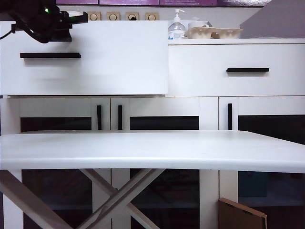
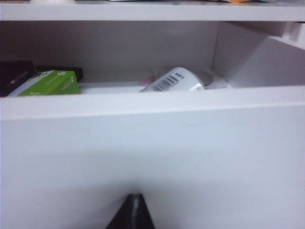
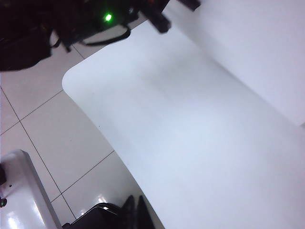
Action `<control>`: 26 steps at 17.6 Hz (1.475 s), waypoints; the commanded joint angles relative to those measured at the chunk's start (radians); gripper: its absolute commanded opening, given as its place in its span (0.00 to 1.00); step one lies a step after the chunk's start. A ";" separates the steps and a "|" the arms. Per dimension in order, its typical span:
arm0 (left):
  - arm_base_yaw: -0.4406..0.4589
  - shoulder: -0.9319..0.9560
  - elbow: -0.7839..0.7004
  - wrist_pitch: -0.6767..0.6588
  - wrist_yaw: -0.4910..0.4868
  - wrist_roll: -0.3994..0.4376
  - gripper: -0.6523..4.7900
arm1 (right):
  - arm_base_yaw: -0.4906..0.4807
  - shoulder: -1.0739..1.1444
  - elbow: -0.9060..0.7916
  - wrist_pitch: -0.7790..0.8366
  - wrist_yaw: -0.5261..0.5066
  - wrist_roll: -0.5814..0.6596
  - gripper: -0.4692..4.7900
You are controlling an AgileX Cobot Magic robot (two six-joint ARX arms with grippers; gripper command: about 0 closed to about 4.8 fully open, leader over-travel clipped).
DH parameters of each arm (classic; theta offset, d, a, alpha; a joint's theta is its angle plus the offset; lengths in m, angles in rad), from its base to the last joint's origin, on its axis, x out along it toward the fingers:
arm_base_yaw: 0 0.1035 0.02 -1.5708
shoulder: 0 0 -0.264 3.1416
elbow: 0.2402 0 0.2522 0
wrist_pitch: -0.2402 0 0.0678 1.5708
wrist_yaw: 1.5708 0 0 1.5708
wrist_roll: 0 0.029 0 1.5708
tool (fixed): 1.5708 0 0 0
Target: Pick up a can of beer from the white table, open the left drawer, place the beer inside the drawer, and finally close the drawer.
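The left drawer [image 1: 109,62] stands pulled out from the cabinet, its black bar handle [image 1: 50,55] facing me. Inside it the can of beer [image 2: 175,81] lies on its side, barcode up, behind the drawer front [image 2: 152,152]. My left gripper [image 2: 135,200] is shut and empty, its tips close against the outside of that front; its arm [image 1: 43,19] shows dark at the drawer's upper left corner. My right gripper [image 3: 135,207] is shut and empty, low beside the edge of the white table [image 3: 190,133]. The white table [image 1: 152,148] spans the foreground.
A green box [image 2: 50,83] and a dark box [image 2: 14,76] lie in the drawer beside the can. The twin drawer [image 1: 247,70] on the right is shut. A pump bottle [image 1: 177,26] and bowls [image 1: 214,32] stand on the cabinet top. Cardboard [image 1: 240,214] leans below.
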 commanded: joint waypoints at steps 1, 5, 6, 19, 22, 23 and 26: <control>0.019 0.044 0.049 0.022 0.002 0.000 0.11 | 0.002 -0.006 0.004 0.007 -0.002 -0.003 0.09; 0.026 0.098 0.112 0.021 0.002 0.001 0.11 | 0.002 -0.006 0.004 0.007 -0.002 -0.003 0.09; 0.029 0.111 0.129 0.021 0.003 0.001 0.11 | 0.002 -0.006 0.004 0.007 -0.002 -0.003 0.09; 0.029 0.350 0.410 -0.005 0.019 0.001 0.11 | 0.002 -0.006 0.004 -0.005 -0.002 -0.002 0.09; 0.029 0.413 0.499 -0.010 0.019 0.001 0.11 | 0.002 -0.006 0.004 -0.005 -0.002 -0.002 0.09; 0.029 0.438 0.536 -0.019 0.020 0.002 0.11 | 0.002 -0.006 0.004 -0.005 -0.002 -0.002 0.09; 0.029 0.504 0.632 -0.044 0.021 0.001 0.11 | 0.002 -0.006 0.004 -0.005 -0.002 -0.002 0.09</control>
